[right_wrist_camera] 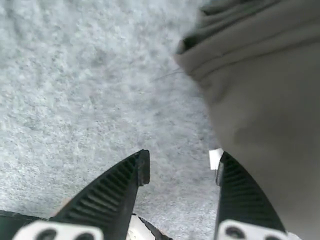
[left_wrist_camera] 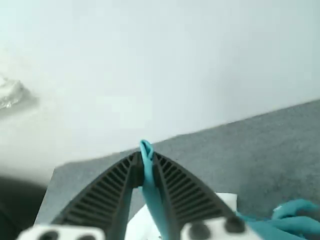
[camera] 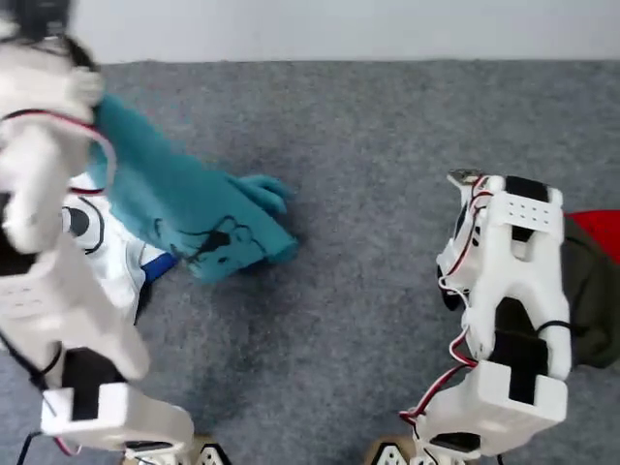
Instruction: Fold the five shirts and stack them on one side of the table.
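Observation:
A teal shirt (camera: 184,208) with a dark print hangs from the upper left and trails onto the grey table. My left gripper (left_wrist_camera: 145,162) is shut on a fold of the teal shirt (left_wrist_camera: 147,172), held up high. Under it lies a white shirt (camera: 102,242) with a round print and blue trim. At the right, an olive shirt (camera: 591,291) lies beside my right arm (camera: 509,291), with a red shirt (camera: 599,229) behind it. My right gripper (right_wrist_camera: 180,172) stands open just above the carpet, next to the olive shirt (right_wrist_camera: 260,100).
The grey carpeted table (camera: 368,194) stretches wide between the two arms. A pale wall (camera: 339,29) runs along the far edge.

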Tool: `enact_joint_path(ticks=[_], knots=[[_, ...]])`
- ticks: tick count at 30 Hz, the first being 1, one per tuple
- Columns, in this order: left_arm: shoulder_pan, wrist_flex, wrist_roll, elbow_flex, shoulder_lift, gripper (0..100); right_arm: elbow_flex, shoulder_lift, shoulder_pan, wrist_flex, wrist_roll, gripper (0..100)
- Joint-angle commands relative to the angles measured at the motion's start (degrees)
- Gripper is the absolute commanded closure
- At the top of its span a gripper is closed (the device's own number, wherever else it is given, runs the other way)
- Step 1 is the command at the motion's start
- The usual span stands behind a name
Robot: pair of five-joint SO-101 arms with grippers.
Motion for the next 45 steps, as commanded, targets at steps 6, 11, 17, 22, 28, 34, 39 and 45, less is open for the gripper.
enact_joint_path(ticks=[6,11,17,22,28,34,39,45], knots=[[-0.18,1.14,0.35,22.73,-6.07,99,-2.73,-0.84,-11.03,-6.29,0.09,77.2],[1.85,1.05,-0.09,44.0,-8.62,99,-13.1,-0.22,-19.03,-8.4,-4.48,77.0],[0.35,0.97,-0.26,62.73,-9.41,99,-19.34,0.31,-27.91,-14.37,-10.46,76.9],[-0.35,-2.9,-0.26,71.16,-9.41,99,-19.52,3.47,-34.51,-24.57,-11.52,76.9],[-0.44,-4.84,-0.18,73.63,-9.41,99,-24.88,11.91,-42.07,-30.11,-11.6,76.8],[-0.18,-4.84,-0.18,73.71,-9.23,99,-47.82,23.96,-45.14,-20.35,-11.6,74.5],[-0.09,-5.01,-0.18,73.71,-8.97,99,-66.9,36.0,-45.49,-13.32,-11.08,63.2],[-0.09,-5.01,-0.18,73.71,-8.97,99,-83.6,51.91,-47.69,-13.49,-10.99,63.3]])
